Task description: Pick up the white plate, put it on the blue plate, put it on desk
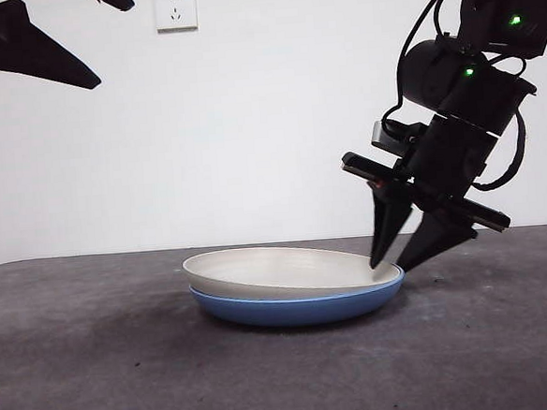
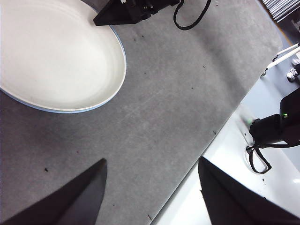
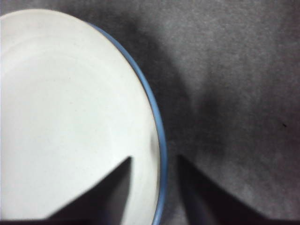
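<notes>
White plate (image 1: pixel 278 267) nested in blue plate (image 1: pixel 295 308), right end effector (image 1: pixel 407 259) parted astride their rims.

Front view: low, level across the surface (image 1: pixel 97 367), plates near.
Left wrist: high, looking down.
Right wrist: close above.
Shared by all 3: white plate (image 1: pixel 278 268).
</notes>
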You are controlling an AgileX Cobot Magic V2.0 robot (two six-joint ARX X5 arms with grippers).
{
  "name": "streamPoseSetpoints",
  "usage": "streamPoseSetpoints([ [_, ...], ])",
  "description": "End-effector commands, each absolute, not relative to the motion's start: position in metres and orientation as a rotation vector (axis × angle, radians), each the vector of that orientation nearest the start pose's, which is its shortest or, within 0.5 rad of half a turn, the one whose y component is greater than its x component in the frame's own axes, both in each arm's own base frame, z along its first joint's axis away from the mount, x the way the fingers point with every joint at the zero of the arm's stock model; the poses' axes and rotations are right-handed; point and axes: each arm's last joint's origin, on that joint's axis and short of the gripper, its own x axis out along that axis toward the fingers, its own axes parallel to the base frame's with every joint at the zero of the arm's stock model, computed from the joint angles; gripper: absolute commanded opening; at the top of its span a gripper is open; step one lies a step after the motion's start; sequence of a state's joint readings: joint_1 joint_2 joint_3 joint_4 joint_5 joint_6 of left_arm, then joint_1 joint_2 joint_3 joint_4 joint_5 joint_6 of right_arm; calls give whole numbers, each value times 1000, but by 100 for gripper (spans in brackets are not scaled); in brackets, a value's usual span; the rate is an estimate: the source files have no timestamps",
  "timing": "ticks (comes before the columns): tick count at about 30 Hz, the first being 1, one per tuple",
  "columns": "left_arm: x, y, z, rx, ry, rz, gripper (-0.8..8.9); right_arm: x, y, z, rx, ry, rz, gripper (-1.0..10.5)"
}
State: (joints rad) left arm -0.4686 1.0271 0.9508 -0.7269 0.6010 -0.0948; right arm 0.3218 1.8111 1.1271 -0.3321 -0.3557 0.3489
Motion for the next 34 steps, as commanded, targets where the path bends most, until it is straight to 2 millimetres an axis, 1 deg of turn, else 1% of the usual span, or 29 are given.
streamPoseSetpoints([
  [1,169,-105,307,-128,872,-983,312,343,127,174,328,1122,436,262],
  [4,169,-105,307,-128,872,-983,312,341,125,184,314,1088,414,269],
  [7,169,-105,307,-128,871,-983,312,336,121,203,280,1028,401,270],
  [11,169,-105,307,-128,871,-983,312,322,114,235,242,951,431,270],
  [13,169,-105,307,-128,871,-983,312,311,111,252,213,922,465,269],
  [16,169,-105,307,-128,871,-984,312,290,105,275,159,898,507,269],
  [21,169,-105,307,-128,871,-984,312,253,97,304,124,902,593,269],
  [27,169,-105,307,-128,871,-983,312,209,86,328,94,915,625,269],
  [31,169,-105,307,-128,871,-983,312,186,80,339,67,900,648,269],
  [34,169,-105,307,-128,871,-983,312,173,77,343,63,910,656,269],
])
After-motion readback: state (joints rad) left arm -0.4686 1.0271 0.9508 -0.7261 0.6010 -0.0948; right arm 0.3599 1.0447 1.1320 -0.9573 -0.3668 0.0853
